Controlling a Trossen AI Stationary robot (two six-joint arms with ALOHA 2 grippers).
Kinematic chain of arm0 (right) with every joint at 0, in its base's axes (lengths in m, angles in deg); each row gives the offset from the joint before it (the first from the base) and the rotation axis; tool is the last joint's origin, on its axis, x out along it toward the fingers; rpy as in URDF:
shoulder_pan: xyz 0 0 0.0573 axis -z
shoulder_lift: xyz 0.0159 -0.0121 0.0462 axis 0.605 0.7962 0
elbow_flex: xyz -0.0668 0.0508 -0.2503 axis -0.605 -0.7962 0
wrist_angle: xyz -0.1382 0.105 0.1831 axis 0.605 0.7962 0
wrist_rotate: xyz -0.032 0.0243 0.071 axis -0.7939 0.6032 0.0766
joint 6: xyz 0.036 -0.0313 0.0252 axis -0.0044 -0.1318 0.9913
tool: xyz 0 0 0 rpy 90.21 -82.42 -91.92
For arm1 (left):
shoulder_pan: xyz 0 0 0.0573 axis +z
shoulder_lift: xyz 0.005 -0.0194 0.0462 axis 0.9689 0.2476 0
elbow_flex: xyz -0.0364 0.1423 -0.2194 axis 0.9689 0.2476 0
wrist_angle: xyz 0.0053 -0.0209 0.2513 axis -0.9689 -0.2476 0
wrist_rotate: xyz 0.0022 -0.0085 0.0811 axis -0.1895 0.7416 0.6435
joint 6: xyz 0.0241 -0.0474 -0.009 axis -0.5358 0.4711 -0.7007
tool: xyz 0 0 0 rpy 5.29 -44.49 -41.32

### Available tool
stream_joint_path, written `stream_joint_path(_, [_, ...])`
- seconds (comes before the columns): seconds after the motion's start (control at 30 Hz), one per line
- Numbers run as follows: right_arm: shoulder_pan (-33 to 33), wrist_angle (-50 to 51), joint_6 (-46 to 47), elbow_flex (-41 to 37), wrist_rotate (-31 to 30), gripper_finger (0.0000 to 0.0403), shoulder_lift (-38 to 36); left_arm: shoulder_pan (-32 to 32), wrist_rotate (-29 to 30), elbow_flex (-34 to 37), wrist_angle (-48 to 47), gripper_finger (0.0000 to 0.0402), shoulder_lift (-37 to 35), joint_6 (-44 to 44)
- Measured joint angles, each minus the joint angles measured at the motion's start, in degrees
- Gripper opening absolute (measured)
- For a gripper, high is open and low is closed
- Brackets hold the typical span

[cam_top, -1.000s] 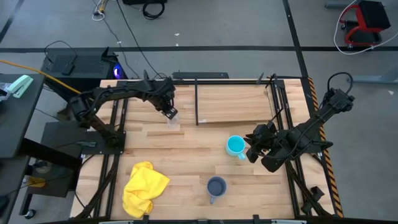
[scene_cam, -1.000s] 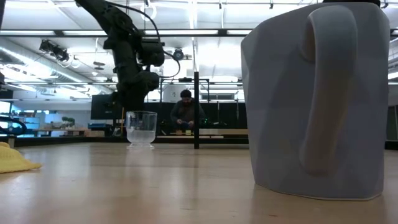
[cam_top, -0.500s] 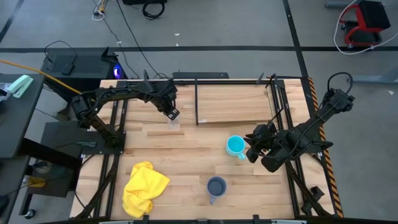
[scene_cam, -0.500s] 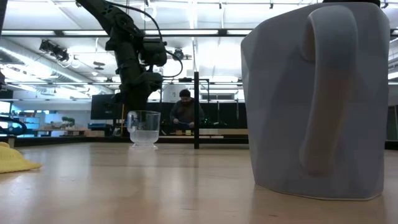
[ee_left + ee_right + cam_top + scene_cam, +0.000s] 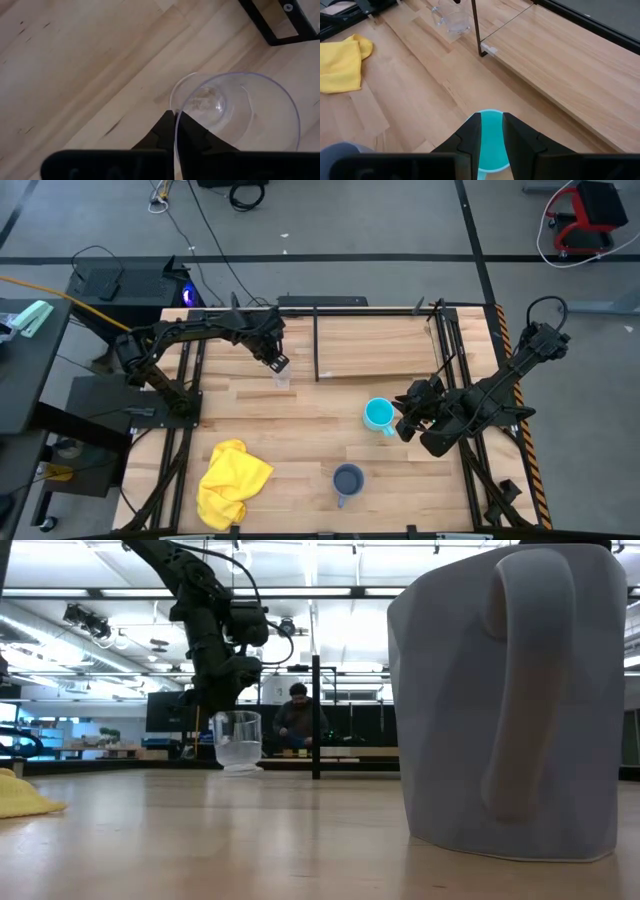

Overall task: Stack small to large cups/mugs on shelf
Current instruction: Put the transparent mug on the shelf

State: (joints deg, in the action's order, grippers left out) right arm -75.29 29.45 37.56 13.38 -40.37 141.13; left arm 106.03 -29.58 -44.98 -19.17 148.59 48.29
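Observation:
My left gripper (image 5: 277, 363) is shut on the small clear glass cup (image 5: 281, 375), held just above the tabletop left of the shelf (image 5: 380, 348); the cup also shows in the low view (image 5: 237, 740). My right gripper (image 5: 402, 423) is partly open above the bright cyan mug (image 5: 378, 414), which stands on the table in front of the shelf. The grey-blue mug (image 5: 347, 479) stands on its base near the table's near edge and fills the low view (image 5: 510, 700). My left gripper pinches the glass cup's rim (image 5: 176, 107), one finger inside the cup and one outside. The fingers come from above, slanting down. The cup hangs a little tilted and clear of the table (image 5: 237, 766). My right gripper has nothing between its two fingers; the mug is beyond and below them. The fingers (image 5: 470, 135) are clear of the mug. They come slanting down from the right. The mug stands upright on the table.
A yellow cloth (image 5: 232, 480) lies bunched at the near left. A black upright (image 5: 317, 345) marks the shelf's left end, close to the glass cup. The shelf board (image 5: 560, 55) is bare. A person (image 5: 298, 720) sits in the room beyond the table.
My left gripper has gone a little toward the table's right, toward the shelf's black upright, and up. The glass cup, which stood on the table, is now lifted just clear of it and tilted.

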Motion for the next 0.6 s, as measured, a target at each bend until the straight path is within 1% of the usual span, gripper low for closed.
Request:
stream_joint_path(0.17, [0.0,0.0,-0.01,0.0,0.02,0.0085,0.0,-2.26,-1.13,0.01,-0.07,0.0007,-1.07,0.73])
stream_joint_path(0.3, [0.0,0.0,-0.53,0.0,0.04,0.0085,0.0,-6.69,-1.9,-2.61,-2.76,0.0007,-3.0,1.5])
stream_joint_path(0.43, [0.0,0.02,-1.11,0.0,0.07,0.0085,0.0,-13.07,-0.91,-9.06,-7.4,0.0007,-4.29,2.33])
stream_joint_path(0.6, [0.0,0.04,-1.48,0.0,0.07,0.0085,0.0,-21.5,6.25,-21.54,-12.63,0.0007,-4.33,3.1])
